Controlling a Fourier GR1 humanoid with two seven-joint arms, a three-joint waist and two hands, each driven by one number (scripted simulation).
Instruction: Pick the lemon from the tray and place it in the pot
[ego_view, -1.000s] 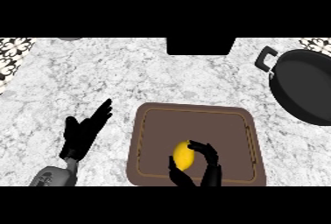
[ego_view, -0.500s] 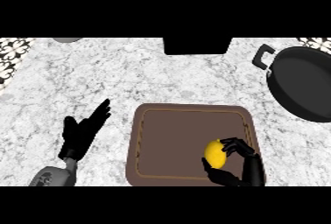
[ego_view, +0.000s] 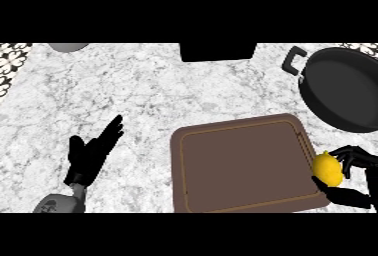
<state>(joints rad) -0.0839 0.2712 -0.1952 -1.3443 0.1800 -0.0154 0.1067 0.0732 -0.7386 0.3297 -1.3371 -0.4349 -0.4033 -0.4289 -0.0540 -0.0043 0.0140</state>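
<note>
At the brown square tray's (ego_view: 244, 170) right edge, the right hand (ego_view: 353, 176) has its fingers curled round the yellow oval lemon (ego_view: 328, 169) (black round pot (ego_view: 345, 87) beyond); left hand (ego_view: 90, 156) rests, fingers straight.

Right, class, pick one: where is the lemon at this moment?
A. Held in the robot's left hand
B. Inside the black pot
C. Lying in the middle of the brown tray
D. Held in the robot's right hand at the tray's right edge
D: the lemon sits between the curled fingers of the right hand, at the right rim of the tray, short of the pot.
</note>
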